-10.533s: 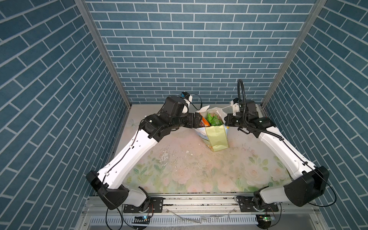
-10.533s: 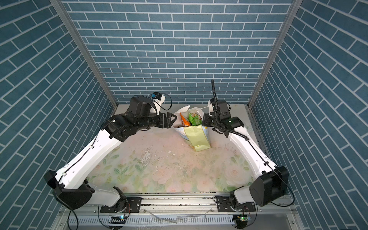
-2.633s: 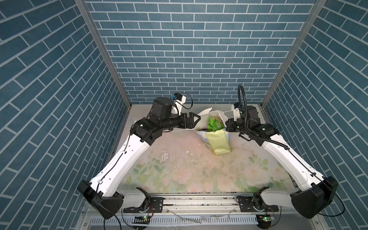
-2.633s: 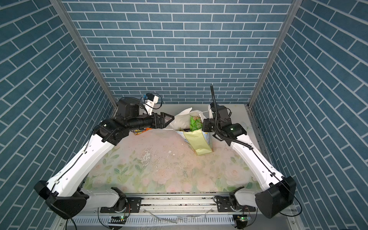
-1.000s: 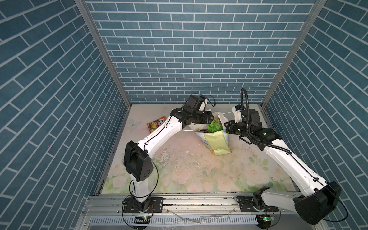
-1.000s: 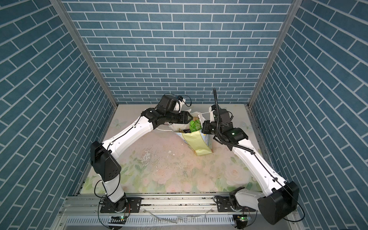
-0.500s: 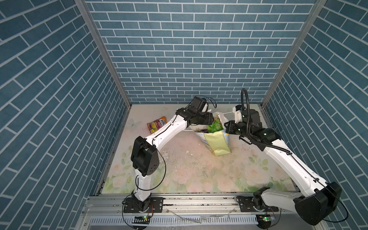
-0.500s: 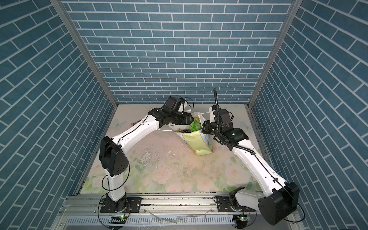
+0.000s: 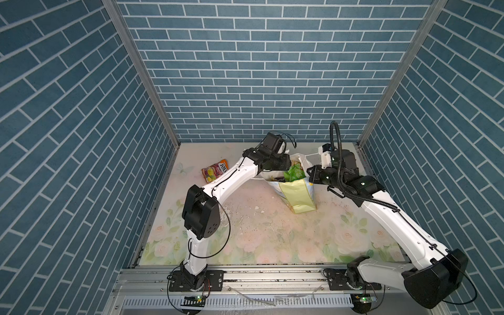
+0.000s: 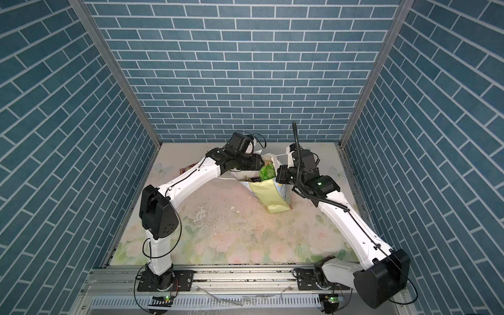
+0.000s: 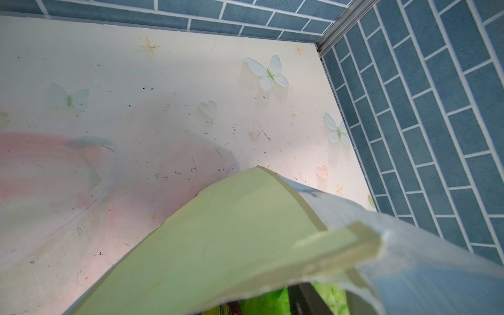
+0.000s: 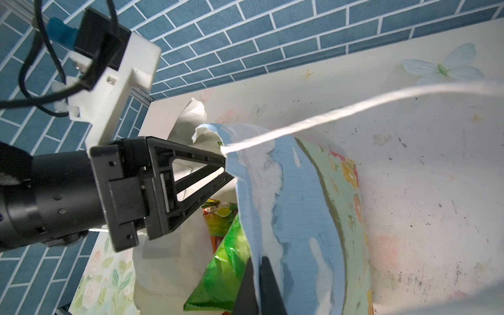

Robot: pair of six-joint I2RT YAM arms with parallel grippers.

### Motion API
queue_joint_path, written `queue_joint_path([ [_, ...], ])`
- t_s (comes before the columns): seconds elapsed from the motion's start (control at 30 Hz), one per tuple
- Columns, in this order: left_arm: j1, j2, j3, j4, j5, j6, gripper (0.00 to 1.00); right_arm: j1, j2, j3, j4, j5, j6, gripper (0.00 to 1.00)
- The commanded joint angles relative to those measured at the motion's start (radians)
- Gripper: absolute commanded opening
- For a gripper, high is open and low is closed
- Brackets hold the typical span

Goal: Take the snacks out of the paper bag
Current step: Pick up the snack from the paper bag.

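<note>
Green packet (image 12: 226,272) lies inside the bag (image 12: 300,218). The right gripper (image 12: 257,283) pinches the bag rim; the left gripper (image 12: 222,167) is at its mouth, spread unclear.

Blue brick-pattern walls (image 9: 259,68), metal corner posts (image 9: 142,73), pastel floral tabletop (image 9: 272,231), perhaps crumb-speckled, aluminium rail (image 9: 272,275)

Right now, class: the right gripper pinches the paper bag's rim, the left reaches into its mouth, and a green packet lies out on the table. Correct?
No. On the table lies the orange-red fruit-print packet, as a top view shows; the green packet is in the paper bag. The rest stands.
</note>
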Motion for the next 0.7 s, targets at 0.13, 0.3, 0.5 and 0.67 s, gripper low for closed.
queue_joint_path([
  [0.13,-0.005,0.067,0.057,-0.001,-0.017,-0.004,0.43,0.011,-0.042,-0.002,0.062,-0.024,0.038,0.00],
  [0.3,-0.005,0.093,0.088,-0.016,-0.007,-0.004,0.33,0.012,-0.043,-0.004,0.064,-0.024,0.035,0.00],
  [0.5,-0.005,0.096,0.099,-0.030,-0.010,-0.006,0.10,0.012,-0.053,-0.006,0.064,-0.017,0.034,0.00],
  [0.67,-0.005,0.076,0.098,-0.036,-0.012,-0.004,0.00,0.013,-0.058,-0.009,0.059,-0.010,0.033,0.00],
])
